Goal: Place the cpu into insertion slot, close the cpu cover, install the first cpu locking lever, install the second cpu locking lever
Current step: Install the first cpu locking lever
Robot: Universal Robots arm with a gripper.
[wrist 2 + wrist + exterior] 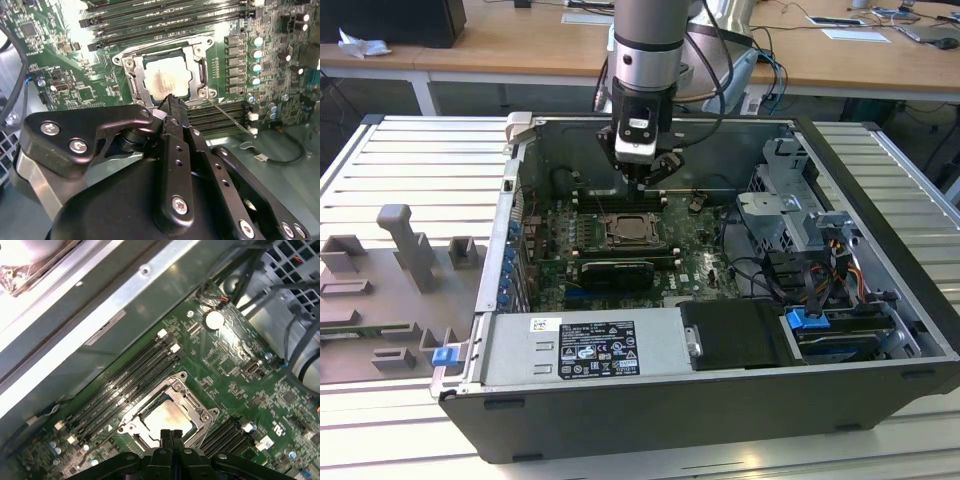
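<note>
The computer case (650,400) lies open with its green board facing up. On the board is the insertion slot (632,230), and the pale silver cpu (167,80) (167,417) lies flat in it. The silvery cpu cover (197,67) (187,392) is folded down around the chip. One thin locking lever (230,117) sticks out from a corner of the socket, over the memory slots. My gripper (642,182) (172,102) (170,434) hangs just above the socket's edge, its black fingers pressed together and holding nothing.
Long black memory slots (125,380) run on both sides of the socket. A black expansion card (615,272) lies in front of it, then the power supply (585,345). A drive cage (800,215) and cables (820,280) fill the exterior view's right. A grey fixture plate (400,270) lies outside the case.
</note>
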